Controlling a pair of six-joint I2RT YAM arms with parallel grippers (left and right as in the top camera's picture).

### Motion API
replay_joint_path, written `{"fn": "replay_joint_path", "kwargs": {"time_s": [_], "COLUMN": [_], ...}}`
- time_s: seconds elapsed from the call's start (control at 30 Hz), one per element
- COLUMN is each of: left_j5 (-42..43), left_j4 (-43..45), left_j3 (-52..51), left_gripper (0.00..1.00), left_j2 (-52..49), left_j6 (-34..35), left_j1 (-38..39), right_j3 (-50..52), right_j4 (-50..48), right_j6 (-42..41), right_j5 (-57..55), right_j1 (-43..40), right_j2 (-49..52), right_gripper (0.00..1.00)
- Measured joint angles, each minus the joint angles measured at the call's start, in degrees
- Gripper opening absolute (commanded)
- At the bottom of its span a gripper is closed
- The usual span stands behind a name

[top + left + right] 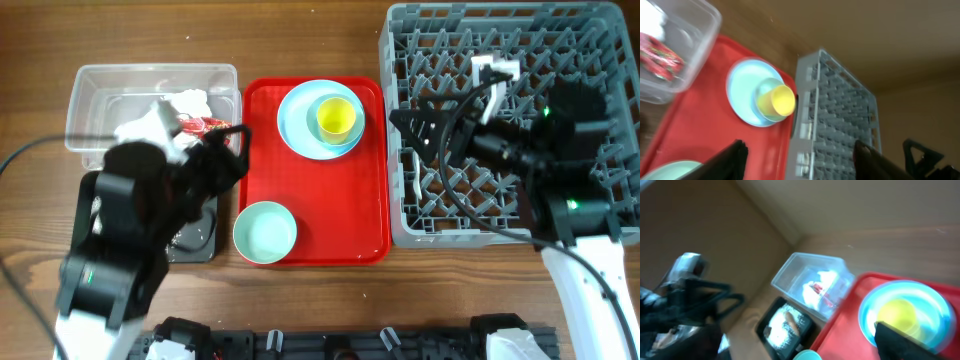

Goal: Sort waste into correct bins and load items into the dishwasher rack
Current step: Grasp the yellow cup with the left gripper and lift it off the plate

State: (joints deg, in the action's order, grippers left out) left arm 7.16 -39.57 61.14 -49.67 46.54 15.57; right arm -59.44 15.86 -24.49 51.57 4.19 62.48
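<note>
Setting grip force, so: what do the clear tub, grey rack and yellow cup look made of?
Clear tub: thin glossy plastic, seemingly; its contents show through the walls. Grey rack: matte moulded plastic, with a grid of pegs. Yellow cup: smooth, probably plastic, though glazed ceramic cannot be excluded.

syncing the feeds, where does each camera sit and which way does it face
overhead: above the table, looking straight down; left arm and right arm show
left wrist: on the left arm, facing the grey rack; left pincer frames the bottom
right wrist: on the right arm, facing the clear tub; a right pincer finger shows
shared: all see the yellow cup
</note>
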Motion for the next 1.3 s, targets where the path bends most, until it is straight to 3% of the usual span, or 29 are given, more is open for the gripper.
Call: {"fn": "replay_joint_path", "kwargs": {"time_s": [0.03,0.07,0.2,0.4,0.63,0.83,1.03,1.13,1.2,1.3], "left_j5": [5.9,8.26,18.75,19.67,4.81,-6.58,-8.85,-8.87,-9.03,-9.05], "left_j4": [0.46,-0.9,-2.75,3.52,7.5,7.61,9.44,10.27,10.45,10.8], "left_j3": [4.15,5.81,17.68,17.77,17.77,17.77,17.79,17.79,17.79,17.79], "left_gripper": [0.4,0.4,0.36,0.38,0.38,0.37,0.18,0.04,0.04,0.04], "left_j2": [-7.28,-10.6,-33.55,-53.18,-54.38,-54.4,-58.34,-59.65,-59.65,-59.63], "left_j6": [-1.86,-2.51,-7.37,-8.83,-9.03,-8.79,-8.33,-8.37,-8.09,-8.13], "left_j1": [0.0,0.0,0.15,2.23,12.04,13.73,14.03,14.08,14.08,13.99], "right_j3": [-0.42,-0.76,-0.92,-0.92,-0.92,-0.92,-0.92,-0.92,-0.92,-0.92], "right_j4": [-2.97,0.59,18.18,21.14,24.0,24.0,24.09,24.24,24.46,24.0], "right_j6": [-1.27,-1.55,-0.98,2.8,4.74,6.03,6.86,6.86,7.28,7.91], "right_j5": [3.56,1.53,-28.41,-39.8,-40.74,-40.74,-40.74,-40.76,-40.96,-40.81], "right_j1": [0.0,0.0,0.11,0.11,0.11,0.11,0.11,0.11,0.11,0.11], "right_j2": [2.56,3.43,4.46,5.53,10.08,10.14,10.19,10.19,10.19,10.19], "right_gripper": [0.6,0.58,0.45,0.6,0.62,0.63,0.64,0.87,1.0,1.0]}}
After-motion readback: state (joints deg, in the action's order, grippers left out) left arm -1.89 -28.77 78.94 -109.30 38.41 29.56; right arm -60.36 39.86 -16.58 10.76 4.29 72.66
